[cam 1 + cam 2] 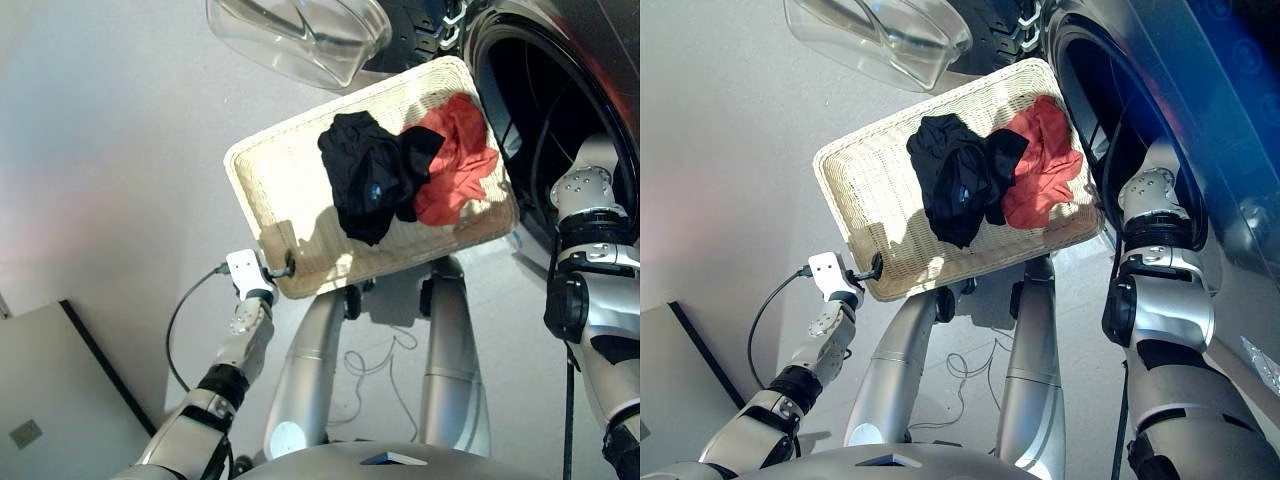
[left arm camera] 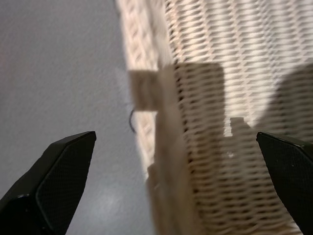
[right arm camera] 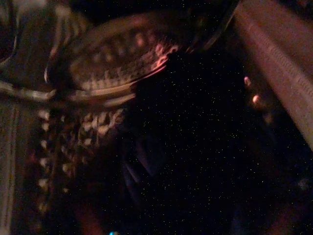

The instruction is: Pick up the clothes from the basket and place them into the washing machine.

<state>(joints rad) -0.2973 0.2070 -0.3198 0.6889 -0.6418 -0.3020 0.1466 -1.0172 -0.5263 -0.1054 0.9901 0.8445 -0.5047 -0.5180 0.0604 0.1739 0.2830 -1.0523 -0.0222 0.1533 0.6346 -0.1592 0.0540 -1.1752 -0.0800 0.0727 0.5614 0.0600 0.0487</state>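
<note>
Right now my left pincer is spread wide, its two black fingers well apart and straddling the corner rim of the woven basket, gripping nothing. My right arm reaches into the round drum mouth of the washing machine; my right pincer is out of sight inside it, and the right wrist view is too dark to show whether it is parted or closed, so I cannot tell.

In the basket lie a black garment and a coral red garment, touching each other and bunched toward the end nearest the drum. I see no navy one; it may be in the drum, but that is a guess.

Risks, as I judge them: the basket sits tilted with its loaded end by the machine, and if my left pincer closes on or nudges that corner rim, the tray could pivot and spill the clothes on the floor. The two garments overlap, so a grab at one might drag the other over the low rim. The clear glass door hangs open just above the basket's far edge, and a careless lift could knock it.
</note>
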